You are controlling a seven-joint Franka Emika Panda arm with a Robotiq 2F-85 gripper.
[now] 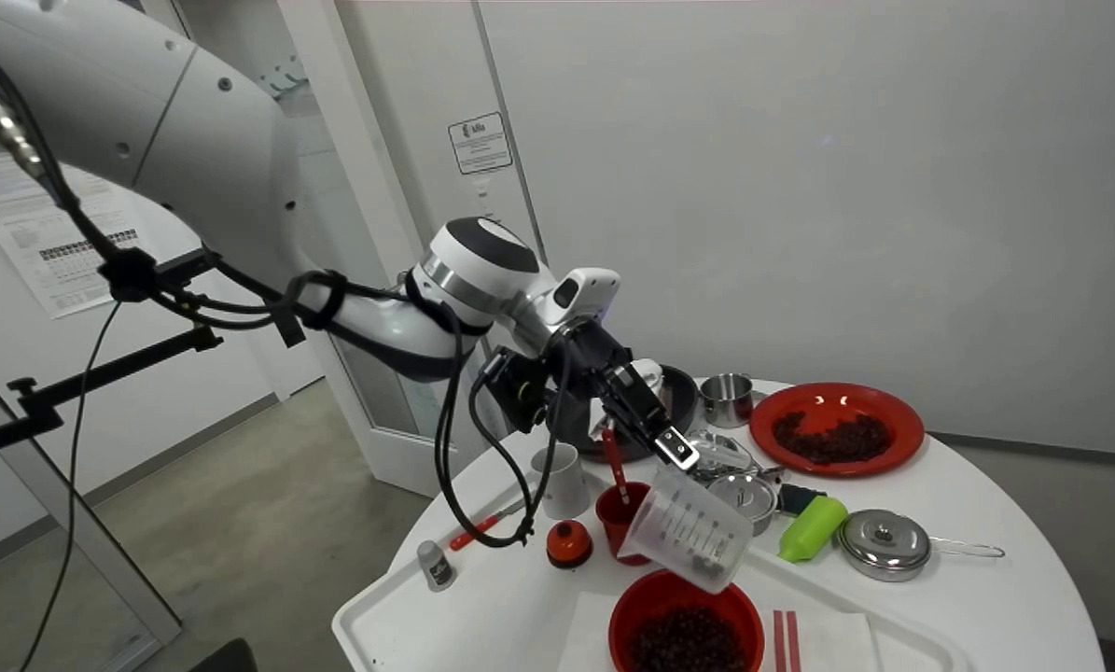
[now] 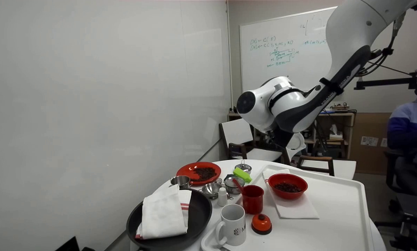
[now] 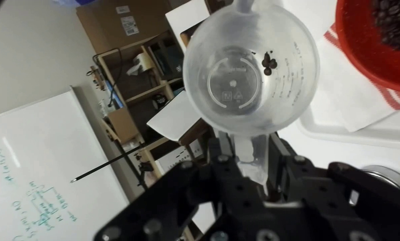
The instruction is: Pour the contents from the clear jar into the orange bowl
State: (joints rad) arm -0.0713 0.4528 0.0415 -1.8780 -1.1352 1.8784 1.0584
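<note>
Pincer point(image 3: 249, 149) nearest, at the bottom middle of the wrist view, clamped on the handle of the clear jar point(image 3: 248, 72). Likely first trouble: a twist or slip of the smooth plastic, from a hold at one side only with all the weight beyond. Tilted, in the upper middle of that frame, with the mouth facing the viewer; almost bare inside, just a few beans point(image 3: 267, 63) on the inner side, right of centre. Probably prone to clinging, hence a late or missed drop; with too hard a shake, a scatter over the towel point(image 3: 343, 97) or tray point(image 2: 337, 202).

Close by, at the upper right, red bowl point(image 3: 357, 48) with a pile of dark beans: open to a knock from the jar's base on any lowering, or to catching beans meant elsewhere.

Farther, lower middle of an exterior view, red cup point(image 1: 613, 523) partly hidden behind the jar, contact or gap not clear; perhaps easily toppled by a sideways swing. Left of there, loose cable point(image 1: 523, 530) hanging in front of the mug point(image 1: 571, 481), a possible snag during a long reach. Farthest, past the small pot point(image 1: 748, 499), right of centre, red plate point(image 1: 837, 397), well apart from the jar, with dark bits already inside; likely danger there, a spill from tipping too soon.
</note>
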